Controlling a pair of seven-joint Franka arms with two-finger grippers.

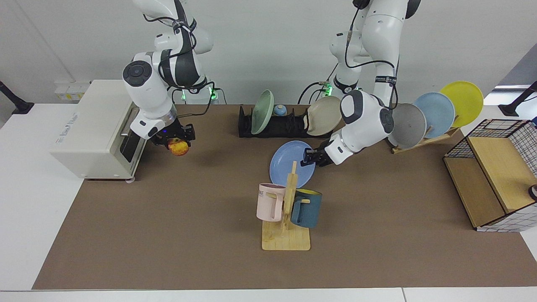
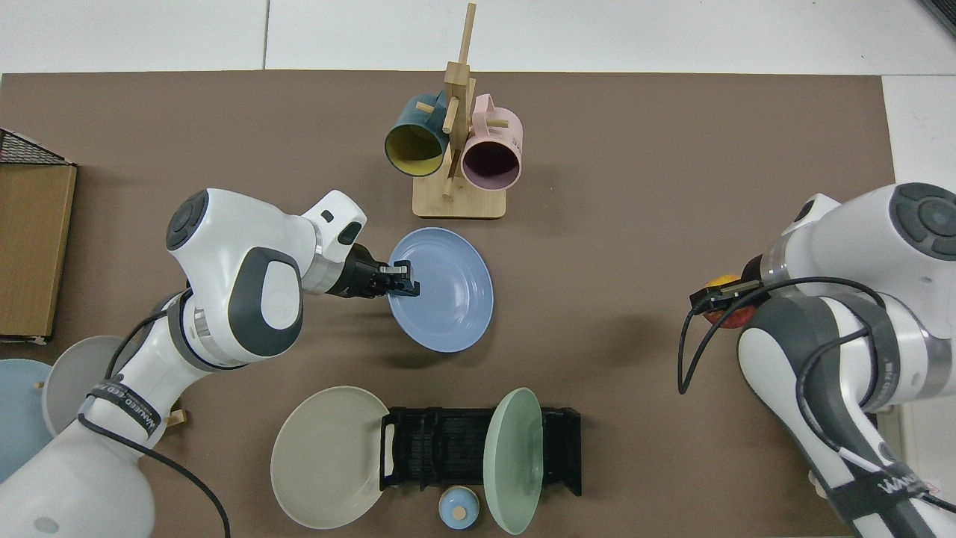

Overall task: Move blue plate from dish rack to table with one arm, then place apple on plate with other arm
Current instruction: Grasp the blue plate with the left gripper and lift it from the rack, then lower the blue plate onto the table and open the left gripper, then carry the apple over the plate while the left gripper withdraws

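Behind mug tree [image 1: 289,209] — blue plate's [image 1: 285,161] lower rim hidden.

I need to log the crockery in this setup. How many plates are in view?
6: blue plate in the left gripper; green and beige plates at the dish rack; grey, pale blue, yellow on the wooden stand.

The pink mug [image 1: 270,202] shows the letters "ME"; other print is illegible.
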